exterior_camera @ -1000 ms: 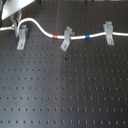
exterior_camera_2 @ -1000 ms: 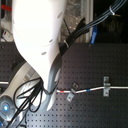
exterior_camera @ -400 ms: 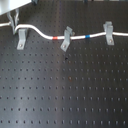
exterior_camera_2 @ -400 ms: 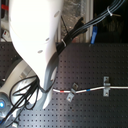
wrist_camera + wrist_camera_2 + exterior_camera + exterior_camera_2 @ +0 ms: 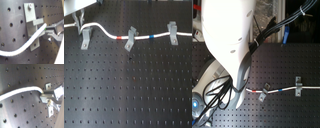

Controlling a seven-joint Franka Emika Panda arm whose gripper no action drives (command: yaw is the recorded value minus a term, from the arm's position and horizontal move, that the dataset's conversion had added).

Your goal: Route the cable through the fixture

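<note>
The white cable point(image 5: 109, 34) runs across the far side of the board, with a red band point(image 5: 120, 37) and a blue band point(image 5: 152, 36). It passes the forked tops of the middle clip point(image 5: 129, 39) and the right clip point(image 5: 171, 32). At the left fixture point(image 5: 85, 37) it humps up over the top. My gripper point(image 5: 77, 21) sits just beyond that clip, shut on the cable. In the first wrist view the cable point(image 5: 25, 45) crosses the fixture point(image 5: 31, 25) into my gripper point(image 5: 48, 31). Whether it sits in the fork I cannot tell. The second wrist view shows the cable point(image 5: 22, 90) ending at my gripper point(image 5: 45, 95).
The black perforated board point(image 5: 129, 90) fills the first exterior view. In the second exterior view my white arm point(image 5: 227, 45) and its dark hoses point(image 5: 217, 92) cover that view's left, hiding the left clip. Two clips point(image 5: 263, 94) point(image 5: 298, 86) and the cable point(image 5: 287, 89) show beside it.
My arm has shifted slightly in the second exterior view, and the cable's hump at the left clip has moved a little. The other two clips and both bands are unchanged.
</note>
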